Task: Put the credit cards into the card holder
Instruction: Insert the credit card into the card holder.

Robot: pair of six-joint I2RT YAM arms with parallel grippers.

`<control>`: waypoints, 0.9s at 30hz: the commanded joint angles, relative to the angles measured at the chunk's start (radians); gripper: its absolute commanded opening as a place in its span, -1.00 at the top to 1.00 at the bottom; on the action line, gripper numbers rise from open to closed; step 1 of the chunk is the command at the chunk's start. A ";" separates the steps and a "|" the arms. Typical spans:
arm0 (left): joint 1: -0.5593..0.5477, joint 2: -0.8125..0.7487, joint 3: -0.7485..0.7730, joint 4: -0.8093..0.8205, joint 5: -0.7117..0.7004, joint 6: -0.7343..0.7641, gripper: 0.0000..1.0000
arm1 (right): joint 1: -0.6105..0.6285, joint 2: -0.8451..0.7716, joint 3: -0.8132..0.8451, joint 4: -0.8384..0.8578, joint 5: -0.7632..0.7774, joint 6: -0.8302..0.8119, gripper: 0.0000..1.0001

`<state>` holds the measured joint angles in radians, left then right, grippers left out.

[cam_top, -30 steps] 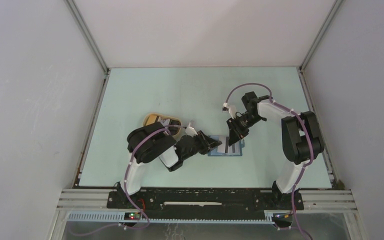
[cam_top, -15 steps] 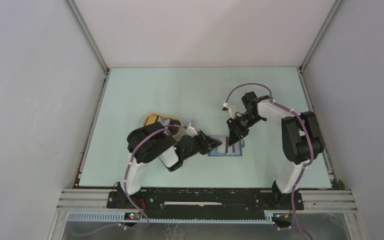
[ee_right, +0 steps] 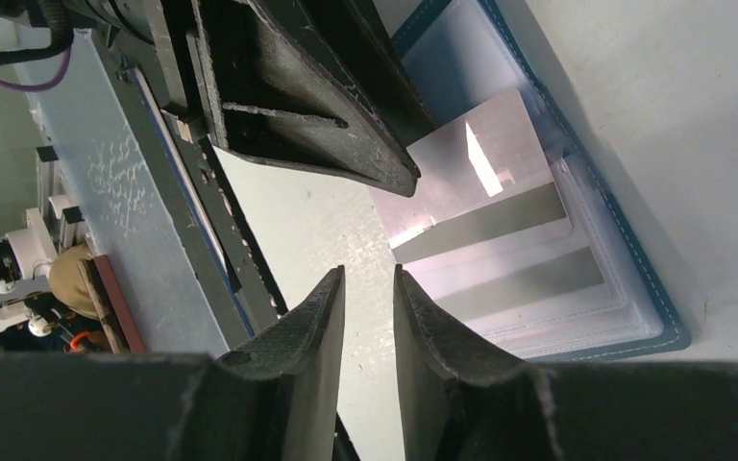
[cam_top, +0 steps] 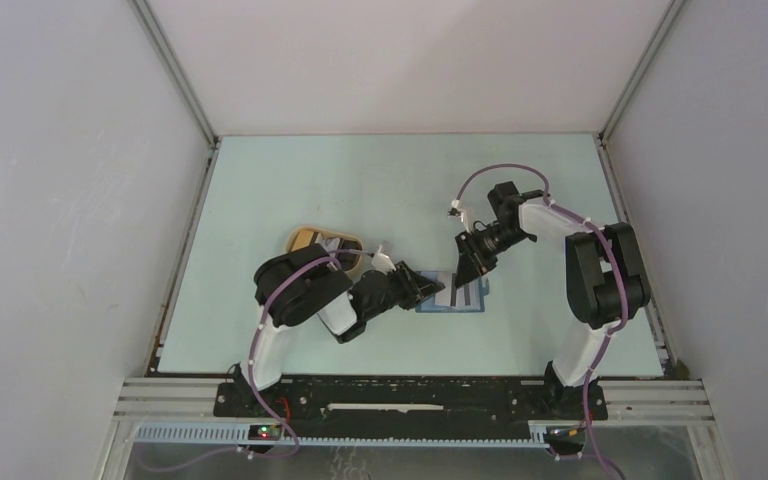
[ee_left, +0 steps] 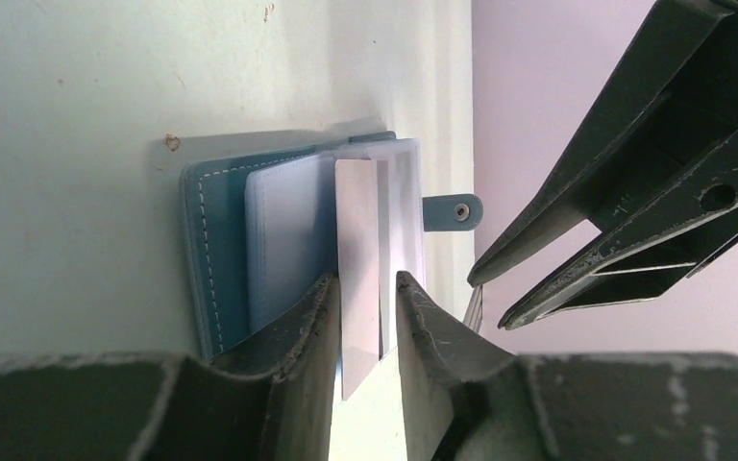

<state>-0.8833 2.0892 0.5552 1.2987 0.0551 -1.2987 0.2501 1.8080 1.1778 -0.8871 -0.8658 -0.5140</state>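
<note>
1. Left wrist view: your left gripper (ee_left: 363,283) stands part open around a silvery plastic credit card (ee_left: 358,240), partly inside the open teal fold-over card holder (ee_left: 216,240).
2. Right gripper (ee_right: 367,279): slightly apart, empty.
3. Still to do, I judge: push it home.

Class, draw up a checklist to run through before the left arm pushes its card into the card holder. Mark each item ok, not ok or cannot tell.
1. Card holder open, sleeves exposed: ok.
2. Card between the left tool's fingers: ok.
3. Card firmly clamped: not ok.
4. Card's leading edge inside a sleeve: cannot tell.
5. Right tool empty, jaws apart: ok.
6. Right tool not touching the card: ok.
</note>
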 commanded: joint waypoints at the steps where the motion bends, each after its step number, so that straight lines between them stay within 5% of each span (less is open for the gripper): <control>1: -0.008 -0.002 -0.016 0.025 0.002 0.036 0.35 | -0.003 -0.044 0.020 0.049 -0.048 0.060 0.33; 7: -0.008 -0.011 -0.021 0.025 0.007 0.039 0.39 | 0.011 -0.066 -0.012 0.215 -0.023 0.245 0.42; 13: -0.008 -0.009 -0.030 0.043 0.011 0.038 0.46 | 0.108 -0.087 -0.020 0.391 0.173 0.434 0.54; 27: -0.008 -0.021 -0.026 0.061 0.032 0.047 0.47 | 0.229 -0.011 -0.001 0.408 0.326 0.468 0.75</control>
<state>-0.8837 2.0892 0.5369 1.3197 0.0669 -1.2835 0.4534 1.7744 1.1599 -0.4969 -0.6079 -0.0677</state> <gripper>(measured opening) 0.264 0.126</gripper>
